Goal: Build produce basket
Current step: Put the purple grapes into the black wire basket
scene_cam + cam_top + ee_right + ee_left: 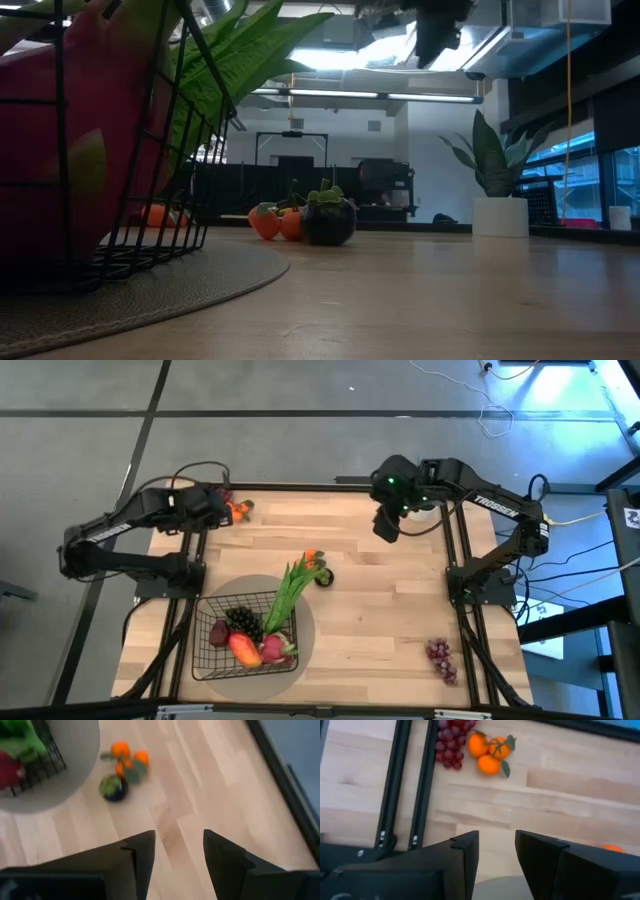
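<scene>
— Black wire basket [215, 650] is sitting on a grey mat [300, 610] near the table's front left from above, holding dark grapes [243, 622], a mango [244, 650], a dragon fruit [275, 648] and leafy stalks [288, 592] leaning out over its rim.
— And the arms?
— Left gripper [222, 503] is hanging over the far left corner by some oranges [240, 509]; right gripper [386, 525] is hovering above the far middle. Red grapes [441, 658] are lying at the front right.
— Low view?
— Dragon fruit is filling the basket's near side; a dark fruit [329, 219], possibly a mangosteen, is touching two oranges [277, 221].
— Left wrist?
— Fingers [465, 855] are standing apart, empty, above bare wood.
— Right wrist?
— Fingers [142, 852] are parted too, gripping nothing.
</scene>
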Robot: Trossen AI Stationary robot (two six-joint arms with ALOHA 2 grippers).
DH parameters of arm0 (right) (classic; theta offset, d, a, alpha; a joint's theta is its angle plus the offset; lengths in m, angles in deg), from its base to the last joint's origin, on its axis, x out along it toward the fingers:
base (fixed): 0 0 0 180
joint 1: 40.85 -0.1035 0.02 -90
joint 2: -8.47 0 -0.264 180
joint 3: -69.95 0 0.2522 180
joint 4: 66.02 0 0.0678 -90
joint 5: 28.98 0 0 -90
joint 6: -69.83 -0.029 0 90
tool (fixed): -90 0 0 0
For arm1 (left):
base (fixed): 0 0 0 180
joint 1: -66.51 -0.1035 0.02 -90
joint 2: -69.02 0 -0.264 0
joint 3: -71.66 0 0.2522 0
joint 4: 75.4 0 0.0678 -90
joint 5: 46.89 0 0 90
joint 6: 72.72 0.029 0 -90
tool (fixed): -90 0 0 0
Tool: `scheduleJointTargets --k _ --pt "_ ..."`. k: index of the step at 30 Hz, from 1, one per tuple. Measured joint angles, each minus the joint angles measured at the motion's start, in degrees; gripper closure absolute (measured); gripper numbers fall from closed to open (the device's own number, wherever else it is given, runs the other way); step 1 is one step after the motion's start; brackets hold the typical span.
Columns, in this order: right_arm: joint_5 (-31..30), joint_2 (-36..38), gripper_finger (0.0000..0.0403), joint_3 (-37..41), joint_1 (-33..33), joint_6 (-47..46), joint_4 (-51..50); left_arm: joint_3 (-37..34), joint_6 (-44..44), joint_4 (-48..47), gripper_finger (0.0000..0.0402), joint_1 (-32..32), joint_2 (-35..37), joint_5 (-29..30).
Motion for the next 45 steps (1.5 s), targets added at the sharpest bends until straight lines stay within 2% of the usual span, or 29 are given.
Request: scheduleJointTargets --k 4,11,17,20,29,33,37,41,45 --pt "0.1 0.0 0.0249 0.0 0.0 0.2 -3.3 0.0 5.7 3.5 0.0287 -5.4 -2.5 -0.5" --pt "0.0 0.0 0.0249 0.0 0.0 0.2 -3.1 0.0 17.2 7.1 0.0287 -17.5 -9.5 -2.4" --pt "0.0 0.0 0.0249 0.0 0.0 0.2 -2.9 0.0 27.6 12.0 0.0287 -27.1 -17.2 -9.2" --pt "0.0 0.0 0.0249 0.0 0.0 0.2 -2.8 0.0 32.6 12.7 0.0287 -30.3 -20.9 -10.6" --pt "0.0 0.0 0.0249 0.0 0.0 0.3 -2.1 -0.7 36.8 9.8 0.0287 -32.9 -28.5 -10.5" --pt "0.0 0.0 0.0249 0.0 0.0 0.4 -1.8 -3.5 33.7 10.5 0.0287 -32.8 -29.9 -10.3" --pt "0.0 0.0 0.0249 0.0 0.0 0.5 -0.5 -8.7 31.2 18.5 0.0287 -32.0 -30.1 -9.0" --pt "0.0 0.0 0.0249 0.0 0.0 0.5 0.2 -13.1 30.9 26.7 0.0287 -32.0 -30.1 -5.1" --pt "0.0 -0.1 0.0249 0.0 0.0 0.6 0.2 -16.1 28.7 29.7 0.0287 -32.0 -30.1 -2.0"
